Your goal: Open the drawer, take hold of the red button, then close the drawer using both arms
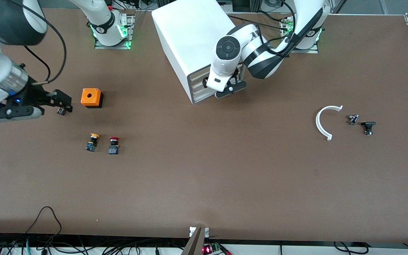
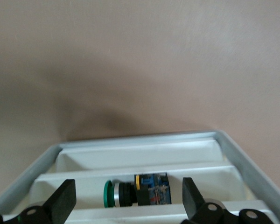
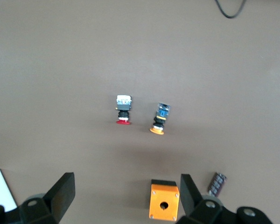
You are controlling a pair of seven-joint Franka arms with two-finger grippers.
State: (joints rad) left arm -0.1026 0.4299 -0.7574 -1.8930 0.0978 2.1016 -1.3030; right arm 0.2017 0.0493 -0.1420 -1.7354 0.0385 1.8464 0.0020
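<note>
The white cabinet [image 1: 190,35] stands at the robots' side of the table. My left gripper [image 1: 229,88] is open right in front of its stacked cream drawer fronts [image 1: 199,88]. In the left wrist view the open fingers [image 2: 63,200] straddle a white drawer tray [image 2: 84,184] that holds a green-capped button [image 2: 137,190] on a black and blue body. The red-capped button [image 1: 113,145] lies on the table toward the right arm's end, also in the right wrist view [image 3: 123,112]. My right gripper [image 1: 62,102] is open and empty, beside the orange box [image 1: 91,97].
A yellow-capped button [image 1: 92,141] lies beside the red one. A small dark cylinder [image 1: 61,111] lies by the right gripper's tips. Toward the left arm's end lie a white curved piece [image 1: 326,122] and two small black parts [image 1: 368,127].
</note>
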